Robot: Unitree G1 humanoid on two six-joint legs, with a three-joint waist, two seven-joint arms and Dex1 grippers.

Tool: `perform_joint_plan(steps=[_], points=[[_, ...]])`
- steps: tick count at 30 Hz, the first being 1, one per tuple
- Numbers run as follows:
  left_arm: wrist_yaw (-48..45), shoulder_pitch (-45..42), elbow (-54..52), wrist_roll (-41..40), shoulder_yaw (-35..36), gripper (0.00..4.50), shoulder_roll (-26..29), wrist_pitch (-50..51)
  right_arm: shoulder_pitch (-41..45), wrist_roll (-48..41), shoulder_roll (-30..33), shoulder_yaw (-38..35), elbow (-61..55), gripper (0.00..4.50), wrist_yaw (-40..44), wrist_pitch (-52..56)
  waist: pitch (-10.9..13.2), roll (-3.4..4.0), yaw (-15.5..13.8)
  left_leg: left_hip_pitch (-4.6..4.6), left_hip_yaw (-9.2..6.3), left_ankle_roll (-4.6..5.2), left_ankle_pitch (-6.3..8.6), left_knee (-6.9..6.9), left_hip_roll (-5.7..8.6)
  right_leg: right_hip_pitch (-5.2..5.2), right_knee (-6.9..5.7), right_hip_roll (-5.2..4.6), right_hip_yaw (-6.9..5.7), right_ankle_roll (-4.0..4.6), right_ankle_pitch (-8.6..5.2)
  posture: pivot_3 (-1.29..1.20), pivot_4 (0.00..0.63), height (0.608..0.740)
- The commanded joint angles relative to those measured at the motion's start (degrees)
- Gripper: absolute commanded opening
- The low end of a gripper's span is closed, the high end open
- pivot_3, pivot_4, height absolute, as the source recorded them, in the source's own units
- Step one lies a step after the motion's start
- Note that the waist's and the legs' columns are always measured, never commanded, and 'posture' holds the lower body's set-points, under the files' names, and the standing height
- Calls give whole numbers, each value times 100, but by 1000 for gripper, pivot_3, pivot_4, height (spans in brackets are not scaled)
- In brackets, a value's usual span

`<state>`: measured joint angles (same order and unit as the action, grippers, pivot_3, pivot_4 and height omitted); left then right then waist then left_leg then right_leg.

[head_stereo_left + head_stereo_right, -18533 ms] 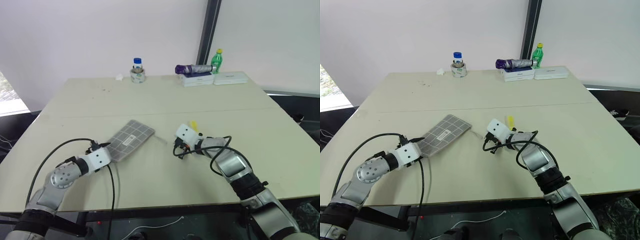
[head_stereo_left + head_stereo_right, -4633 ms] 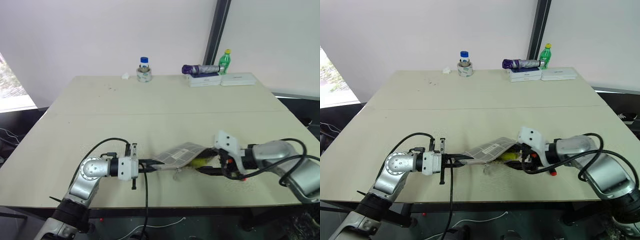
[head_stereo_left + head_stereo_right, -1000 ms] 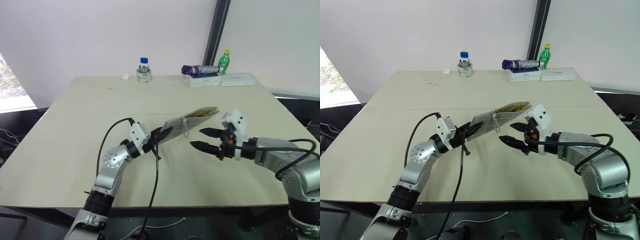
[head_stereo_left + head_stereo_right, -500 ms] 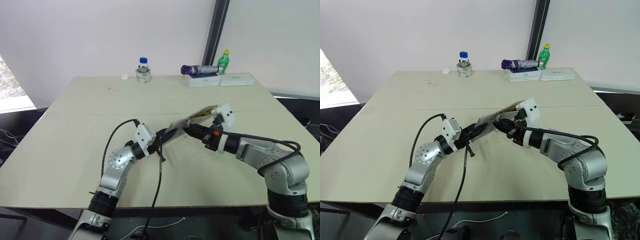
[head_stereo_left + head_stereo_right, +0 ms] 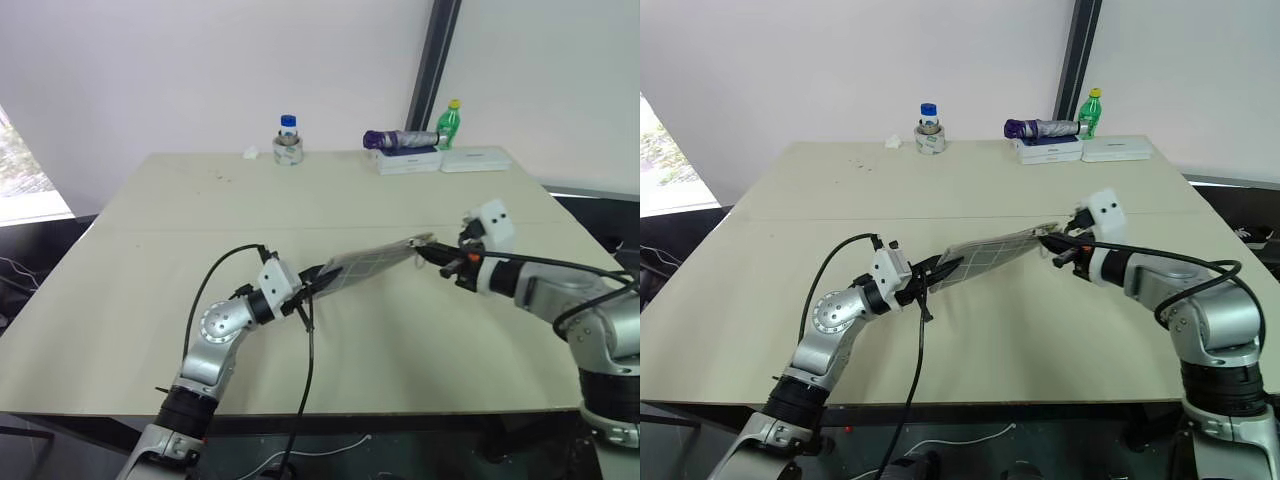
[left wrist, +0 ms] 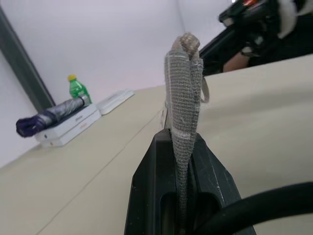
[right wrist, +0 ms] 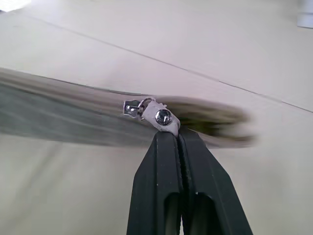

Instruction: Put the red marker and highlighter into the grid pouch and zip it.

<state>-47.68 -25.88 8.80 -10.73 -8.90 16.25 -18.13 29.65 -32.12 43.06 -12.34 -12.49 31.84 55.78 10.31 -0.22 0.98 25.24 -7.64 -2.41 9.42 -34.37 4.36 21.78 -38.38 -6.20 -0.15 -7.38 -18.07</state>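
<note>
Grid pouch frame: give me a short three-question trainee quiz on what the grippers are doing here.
1. True or false: the grid pouch lies flat on the table.
2. The right gripper is shut on: A) the zipper pull B) the green bottle C) a cable.
3. Which gripper clamps the pouch's other end?

Key: 1. False, it is held up in the air between both grippers. 2. A. 3. The left gripper.
</note>
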Motion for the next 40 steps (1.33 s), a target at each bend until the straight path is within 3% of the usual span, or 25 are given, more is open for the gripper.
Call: perform_joint_plan(steps=[1, 8, 13, 14, 17, 23, 24, 29, 32, 40], points=[[-166, 195, -28, 40, 116, 0, 316, -205, 180, 443, 435, -385, 524, 45, -108, -471, 0, 1, 0, 0, 1, 0, 0, 1, 0, 0, 0, 0, 0, 0, 0, 0, 150, 736], [-88, 282, -14, 127, 178, 0, 526, -382, -6, 849, 700, 37, 898, 45, 2, -1114, 0, 1, -3, 0, 0, 0, 0, 2, 0, 2, 0, -1, 1, 0, 0, 0, 150, 736], [57, 200, 96, 424, 109, 0, 659, -699, -227, 559, 668, 99, 540, 2398, 450, -1050, 0, 1, -16, 0, -1, 1, 0, 3, 0, 2, 1, -1, 2, 0, 0, 0, 150, 736], [26, 193, 100, 414, 121, 0, 707, -692, -277, 579, 663, 127, 473, 3043, 480, -1069, 0, 1, -16, 0, -2, 1, 0, 3, 0, 2, 1, -1, 1, 0, 0, 0, 150, 736], [-102, 221, 30, 228, 219, 1061, 836, -451, -394, 671, 661, 162, 323, 4500, 525, -1148, 0, 1, -9, 0, -3, 1, 0, 2, -1, 2, 1, -1, 1, 0, 0, 0, 150, 736], [-167, 778, -630, -233, 655, 4228, 1394, 377, -644, 666, 789, 73, 117, 4500, 777, -1190, -1, 2, 14, 0, -3, 1, 1, 10, -2, 7, 2, -1, 5, 0, 0, 0, 150, 736], [-115, 859, -716, -333, 755, 4404, 1438, 557, -674, 667, 798, 60, 102, 4500, 802, -1200, 0, 3, 4, 0, -4, 1, 1, 12, -3, 8, 2, -1, 5, 0, 0, 0, 150, 736], [551, 1342, -961, -529, 1480, 4404, 1707, 1844, -929, 886, 871, 120, 59, 4500, 1011, -1716, 0, 3, -5, 0, -6, 1, 1, 11, -4, 8, 2, -1, 5, 1, 0, 0, 150, 736], [779, 1566, -1047, -465, 1729, 4404, 1777, 2051, -1101, 971, 659, 80, -19, 4500, 1145, -2439, 0, 3, -10, 0, -4, 1, 1, 11, -3, 9, 3, -1, 6, 1, -1, 0, 150, 736], [942, 2134, -1347, -561, 2134, 4404, 1815, 2169, -1246, 775, 438, 214, 318, 4500, 1633, -2547, 0, 3, -21, 0, -4, 0, 1, 12, -5, 8, 8, -2, 7, 3, -1, 0, 150, 736]])
